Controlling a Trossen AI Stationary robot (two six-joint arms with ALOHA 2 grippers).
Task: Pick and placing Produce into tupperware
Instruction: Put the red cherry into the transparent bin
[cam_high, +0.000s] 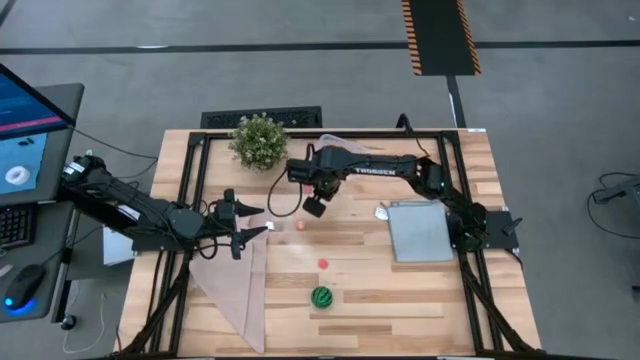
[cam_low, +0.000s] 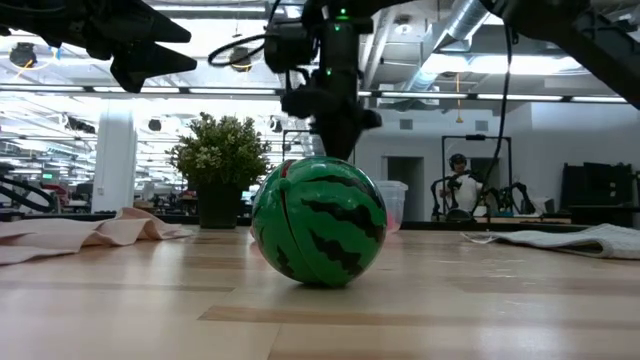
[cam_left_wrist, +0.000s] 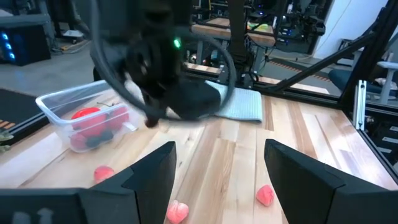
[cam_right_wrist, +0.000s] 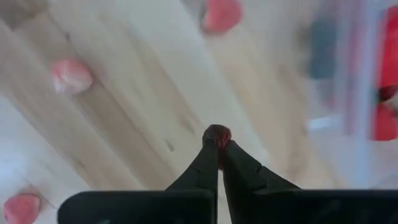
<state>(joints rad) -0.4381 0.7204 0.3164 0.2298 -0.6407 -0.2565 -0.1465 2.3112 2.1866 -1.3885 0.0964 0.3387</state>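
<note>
**A:** How far along were you, seen across the pale wooden table (cam_high: 420, 300)?

**B:** Partway, by my reading. Your clear plastic tub (cam_left_wrist: 81, 118), rectangular with rounded corners, stood near the bushy potted plant (cam_high: 258, 140) and already held red and dark pieces. The green striped ball (cam_high: 321, 297), glossy and melon-patterned, sat alone on the boards, well apart from the tub. Several small pink and red fruits still lay loose, among them a pink piece (cam_left_wrist: 104, 172) and a red piece (cam_high: 323, 264).

**A:** And my grippers?

**B:** Your right gripper (cam_right_wrist: 219, 151) hung above the table near the tub, its fingers pinched together on a tiny dark red fruit (cam_right_wrist: 217, 134), rounded and dull-skinned. Your left gripper (cam_left_wrist: 217, 168) hovered at the table's left side, beside a crumpled beige cloth (cam_high: 235, 290), its fingers spread apart and holding nothing.

**A:** What else lay there?

**B:** A flat grey-blue sheet (cam_high: 420, 232), square and matte, rested near your right arm's base.
</note>
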